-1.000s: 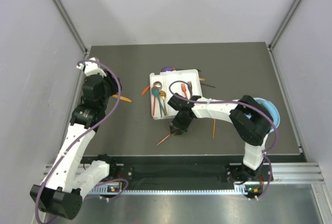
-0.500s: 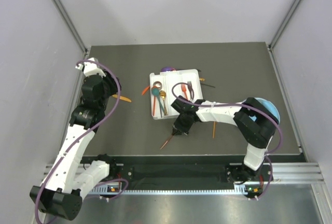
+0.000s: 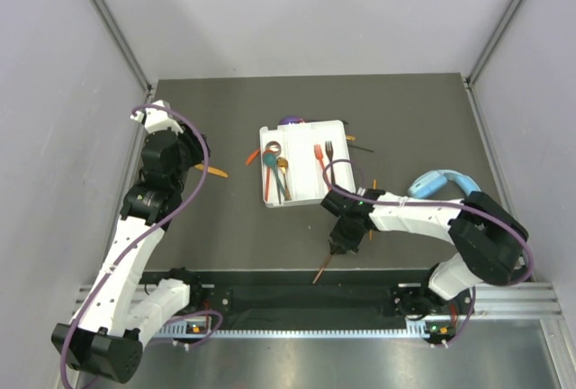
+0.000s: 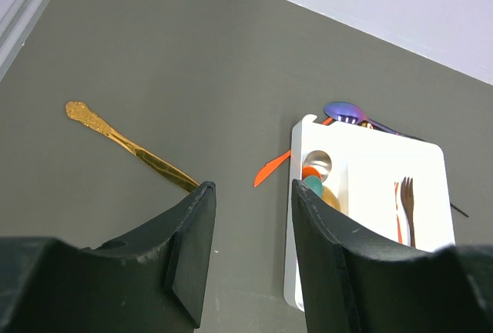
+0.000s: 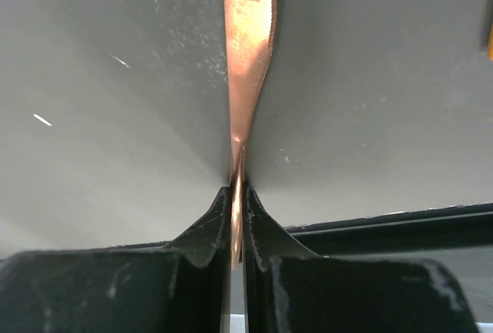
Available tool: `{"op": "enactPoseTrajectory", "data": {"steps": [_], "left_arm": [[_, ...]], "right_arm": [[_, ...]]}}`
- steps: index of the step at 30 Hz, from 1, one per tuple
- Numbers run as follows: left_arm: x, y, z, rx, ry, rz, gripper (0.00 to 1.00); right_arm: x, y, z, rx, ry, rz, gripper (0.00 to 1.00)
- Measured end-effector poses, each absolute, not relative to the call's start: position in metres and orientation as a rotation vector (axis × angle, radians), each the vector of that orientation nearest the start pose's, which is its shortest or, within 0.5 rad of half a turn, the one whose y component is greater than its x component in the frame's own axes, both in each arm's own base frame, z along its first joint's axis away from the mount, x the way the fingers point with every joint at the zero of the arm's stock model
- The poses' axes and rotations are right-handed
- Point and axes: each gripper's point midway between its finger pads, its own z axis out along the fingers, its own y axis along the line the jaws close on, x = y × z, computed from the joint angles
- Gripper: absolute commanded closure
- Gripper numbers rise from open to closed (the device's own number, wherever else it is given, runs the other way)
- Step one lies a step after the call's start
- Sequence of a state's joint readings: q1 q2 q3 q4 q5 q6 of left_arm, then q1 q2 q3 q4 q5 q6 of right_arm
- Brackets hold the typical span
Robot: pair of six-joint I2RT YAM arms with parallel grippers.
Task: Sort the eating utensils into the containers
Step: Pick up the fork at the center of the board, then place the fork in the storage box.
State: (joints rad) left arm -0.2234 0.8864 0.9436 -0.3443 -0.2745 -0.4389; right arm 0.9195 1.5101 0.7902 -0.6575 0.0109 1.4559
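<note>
The white divided tray sits mid-table and holds teal, gold and orange spoons and two forks. My right gripper is shut on a copper knife, holding it by the handle near the table's front edge; the blade points away from the fingers in the right wrist view. My left gripper is open and empty, above the table left of the tray. A gold knife and an orange piece lie between it and the tray. A purple spoon lies behind the tray.
Light-blue headphones lie at the right, beside my right arm. A thin black stick lies right of the tray, and an orange stick shows just past my right arm. The black front rail runs below the right gripper.
My right gripper has carried the copper knife to the right and toward the front edge, away from the tray's near left corner. The left arm has not moved.
</note>
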Motion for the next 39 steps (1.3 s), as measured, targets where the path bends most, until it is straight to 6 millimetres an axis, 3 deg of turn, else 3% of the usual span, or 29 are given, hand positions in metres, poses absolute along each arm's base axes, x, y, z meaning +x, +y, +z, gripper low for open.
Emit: {"op": "enactPoseTrajectory", "data": {"steps": [10,20,27,33,39], "left_arm": [[0.32,-0.041,0.286,-0.387,1.811,-0.207,0.51],[0.32,-0.041,0.286,-0.387,1.811,-0.207,0.51],[0.321,-0.042,0.284,-0.387,1.816,-0.206,0.51],[0.321,-0.042,0.283,-0.387,1.82,-0.204,0.51],[0.323,-0.042,0.279,-0.389,1.831,-0.197,0.51]], "right_arm": [[0.145,0.223,0.019,0.759,2.91,0.171,1.0],[0.173,0.206,0.063,0.715,2.771,0.126,1.0],[0.187,0.189,0.077,0.668,2.735,0.048,1.0],[0.23,0.211,0.101,0.518,2.69,0.027,1.0],[0.264,0.239,0.109,0.318,2.696,0.005,1.0]]}}
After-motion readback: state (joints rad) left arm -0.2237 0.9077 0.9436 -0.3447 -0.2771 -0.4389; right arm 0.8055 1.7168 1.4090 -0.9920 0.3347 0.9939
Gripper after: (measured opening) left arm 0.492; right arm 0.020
